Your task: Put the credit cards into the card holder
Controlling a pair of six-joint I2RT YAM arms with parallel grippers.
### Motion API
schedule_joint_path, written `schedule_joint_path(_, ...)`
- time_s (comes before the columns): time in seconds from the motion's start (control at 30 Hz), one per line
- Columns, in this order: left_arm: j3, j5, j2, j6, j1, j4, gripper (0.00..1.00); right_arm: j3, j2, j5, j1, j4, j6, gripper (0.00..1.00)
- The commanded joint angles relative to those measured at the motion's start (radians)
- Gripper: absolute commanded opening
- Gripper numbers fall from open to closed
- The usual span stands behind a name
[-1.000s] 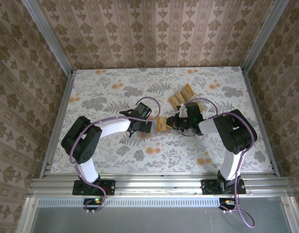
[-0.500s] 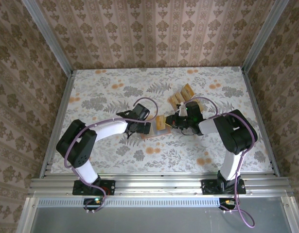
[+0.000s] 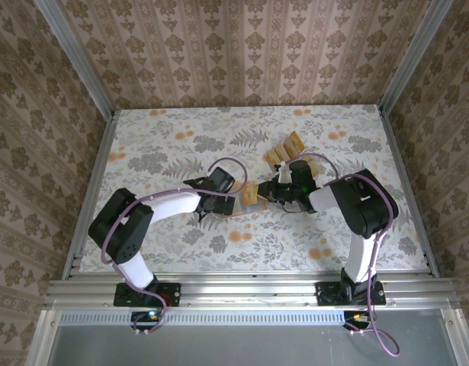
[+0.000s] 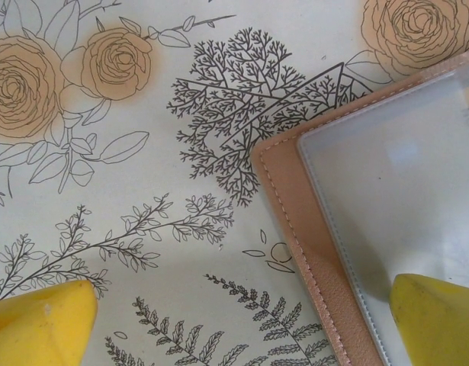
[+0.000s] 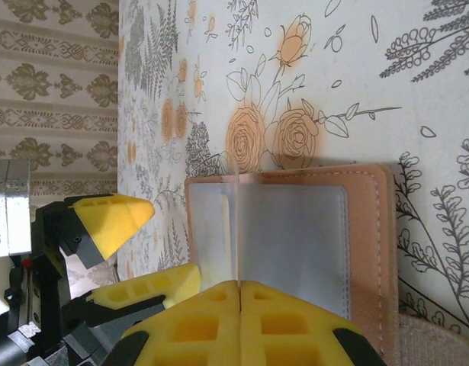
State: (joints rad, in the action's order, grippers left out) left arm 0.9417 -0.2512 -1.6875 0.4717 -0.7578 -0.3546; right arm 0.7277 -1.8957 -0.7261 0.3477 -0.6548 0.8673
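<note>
One holder (image 5: 367, 244) open mid-bench (image 3: 150, 145).
Our right gripper (image 5: 240, 293) pinches one card (image 3: 253, 195); left gripper (image 4: 240, 319) gapes empty; roughly three cards (image 3: 284, 149) nearer the far edge.

You're working in a robot test cell, not a real room. The walls (image 3: 242, 46) are flat panels of patterned wallpaper, set close around one table (image 3: 165, 137) with a flower-print cover, and bare metal posts (image 3: 74, 57) run up the corners. Along the near edge, a ribbed aluminium rail (image 3: 249, 290) carries the bases of your two arms, the left arm (image 3: 173, 204) and the right arm (image 3: 356, 202), with purple cables (image 3: 383, 335) looping loose from them.
</note>
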Motion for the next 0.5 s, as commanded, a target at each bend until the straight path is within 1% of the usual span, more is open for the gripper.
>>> schedule_joint_path(0.0,-0.015,-0.025,0.001,0.01,-0.003,-0.028,1.0,0.017,-0.021,-0.033,0.008,-0.048,-0.001,0.0)
schedule_joint_path(0.47,-0.015,-0.027,-0.012,0.009,0.0,-0.026,1.0,0.019,-0.057,-0.061,0.01,-0.088,0.013,0.0)
